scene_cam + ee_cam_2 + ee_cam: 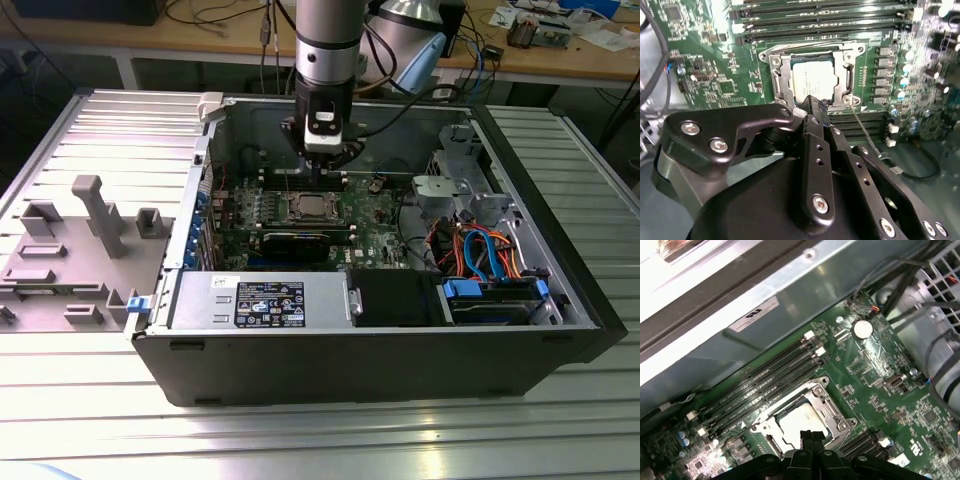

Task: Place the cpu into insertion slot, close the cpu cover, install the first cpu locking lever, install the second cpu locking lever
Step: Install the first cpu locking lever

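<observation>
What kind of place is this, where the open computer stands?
Most likely a robotics lab or test workshop. A robot arm hangs over an open computer case on a ribbed metal table, and a wooden bench behind carries cables and loose parts.

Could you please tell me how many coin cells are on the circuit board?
1. The coin cell lies on the circuit board, apart from the cpu. The hand covers part of the board, so others may be hidden.

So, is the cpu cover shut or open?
Shut, it seems: in the second wrist view the cover lies flat, framing the cpu through its window.
</observation>
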